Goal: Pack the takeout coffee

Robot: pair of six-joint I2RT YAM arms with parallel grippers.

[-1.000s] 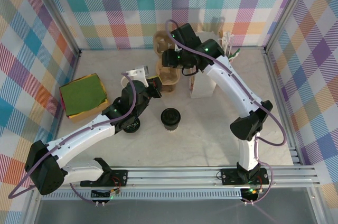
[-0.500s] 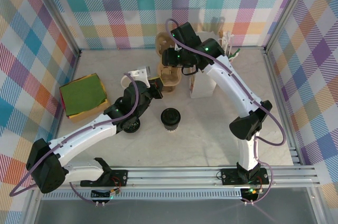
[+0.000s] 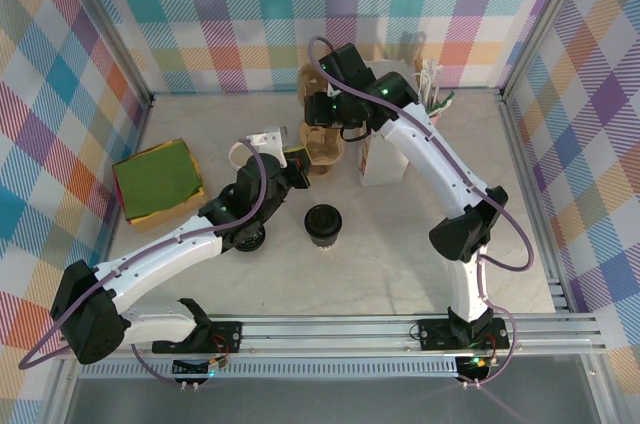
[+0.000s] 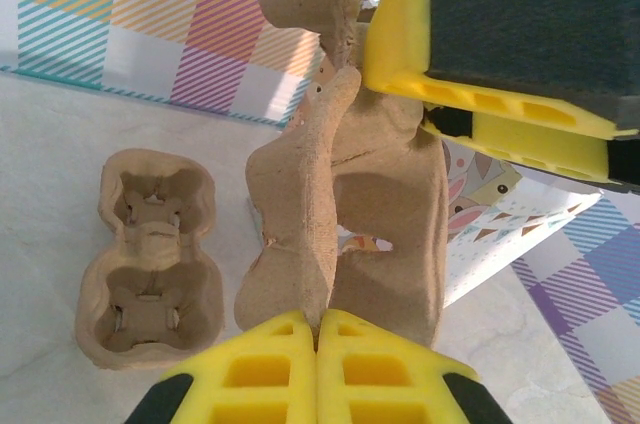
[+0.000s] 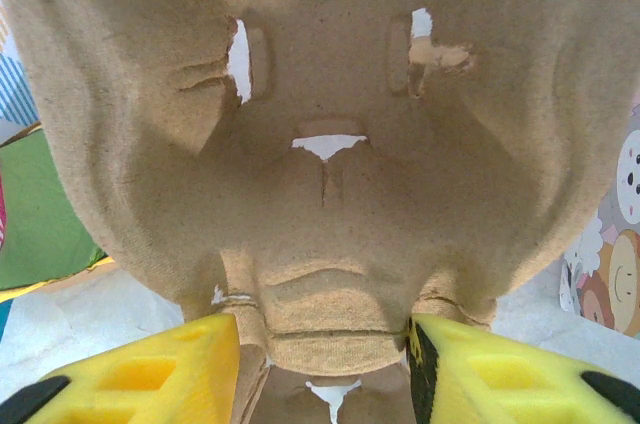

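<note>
The takeout coffee [image 3: 322, 223], a small dark cup with a black lid, stands upright mid-table, apart from both grippers. Behind it a brown cardboard cup carrier [image 3: 322, 147] is held up on edge between the two arms. My left gripper [image 3: 300, 157] is shut on the carrier's thin rim [image 4: 318, 322]. My right gripper [image 3: 326, 126] comes down from above, its yellow fingers [image 4: 480, 84] over the carrier's top. In the right wrist view the right gripper [image 5: 325, 354] presses against both sides of the carrier's [image 5: 320, 194] middle ridge.
A white paper bag [image 3: 385, 159] stands right of the carrier. A second carrier [image 4: 150, 259] lies flat on the table near the back wall. Green and yellow napkins [image 3: 155, 181] sit at the left. A dark round item [image 3: 250, 237] lies under my left arm.
My right gripper's jaws have narrowed onto the carrier and its wrist has shifted slightly to the left. The left gripper and the coffee have stayed put.
</note>
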